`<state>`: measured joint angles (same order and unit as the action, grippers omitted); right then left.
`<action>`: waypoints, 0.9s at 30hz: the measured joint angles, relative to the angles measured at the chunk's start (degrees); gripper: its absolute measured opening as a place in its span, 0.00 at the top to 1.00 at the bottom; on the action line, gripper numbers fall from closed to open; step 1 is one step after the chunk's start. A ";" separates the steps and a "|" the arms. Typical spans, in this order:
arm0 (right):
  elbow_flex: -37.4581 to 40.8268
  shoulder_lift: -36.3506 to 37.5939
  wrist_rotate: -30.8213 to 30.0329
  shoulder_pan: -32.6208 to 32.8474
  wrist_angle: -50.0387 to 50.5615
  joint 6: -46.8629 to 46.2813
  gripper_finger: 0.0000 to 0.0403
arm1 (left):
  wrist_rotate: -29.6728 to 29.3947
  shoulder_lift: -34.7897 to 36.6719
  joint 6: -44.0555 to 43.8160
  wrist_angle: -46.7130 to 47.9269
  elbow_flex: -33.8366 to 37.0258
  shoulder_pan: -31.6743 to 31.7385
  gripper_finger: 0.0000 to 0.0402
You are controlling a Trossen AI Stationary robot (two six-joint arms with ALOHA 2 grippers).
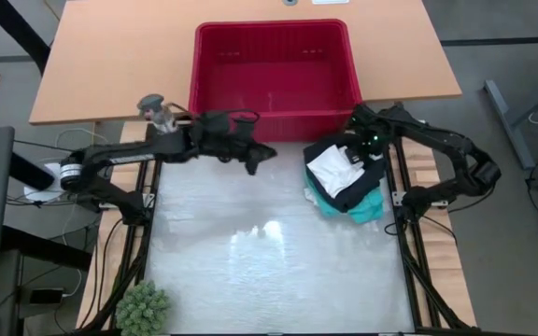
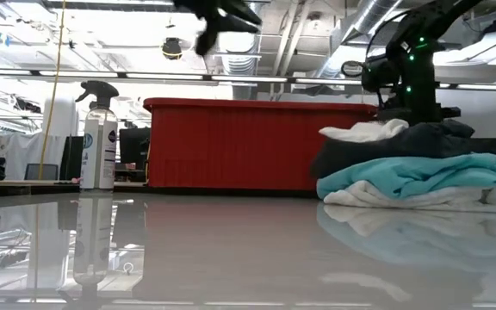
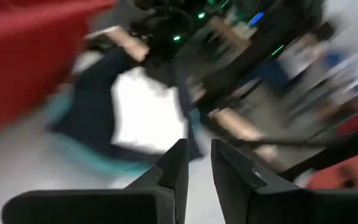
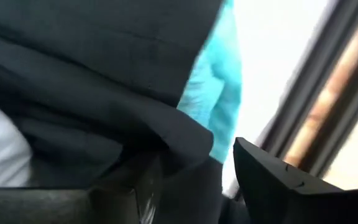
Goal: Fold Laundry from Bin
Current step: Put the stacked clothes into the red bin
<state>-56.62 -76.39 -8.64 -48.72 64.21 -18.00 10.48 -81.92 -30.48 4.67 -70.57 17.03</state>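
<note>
The right claw (image 1: 361,147) sits at the far edge of a garment pile, its fingers spread with black cloth (image 4: 92,87) bunched between them; whether that cloth is gripped or let go cannot be told. The left claw (image 1: 253,162) hangs in the air above the open bench (image 1: 269,271), just in front of the bin (image 1: 275,65), fingers (image 3: 176,168) close together with a narrow gap and nothing between them.

The laundry lies stacked on the bench's right side: a white piece (image 1: 334,168) on top, black clothing (image 1: 358,182) under it, a turquoise shirt (image 1: 362,205) below that, and a pale layer (image 2: 420,200) against the bench surface. From above, the red bin looks empty. A spray bottle (image 2: 98,138) stands to the bin's left.

By appearances the emptying is finished and the garments are loosely stacked. Little seems left beyond tidying the pile and drawing both arms clear.
</note>
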 joint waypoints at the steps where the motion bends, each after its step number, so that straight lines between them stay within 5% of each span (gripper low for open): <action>1: 0.00 0.39 1.85 -0.64 0.24 -0.04 0.47 | 1.80 -0.71 -3.40 -6.28 3.02 0.52 0.85; 8: -0.04 0.57 6.07 -3.59 2.20 -2.43 0.47 | 3.84 -6.85 -15.71 -25.56 16.46 2.06 0.77; 20: 9.13 -1.14 7.27 -0.04 -8.66 -12.29 0.47 | 10.75 -9.64 -17.10 -27.82 17.38 1.82 0.70; 27: 15.36 -1.12 18.30 5.58 -21.42 -15.34 0.49 | 16.47 -9.56 -15.61 -23.26 17.38 2.87 0.71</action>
<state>-41.26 -77.51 9.66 -43.14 42.79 -33.34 26.95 -91.48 -46.10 -18.59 -53.19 19.90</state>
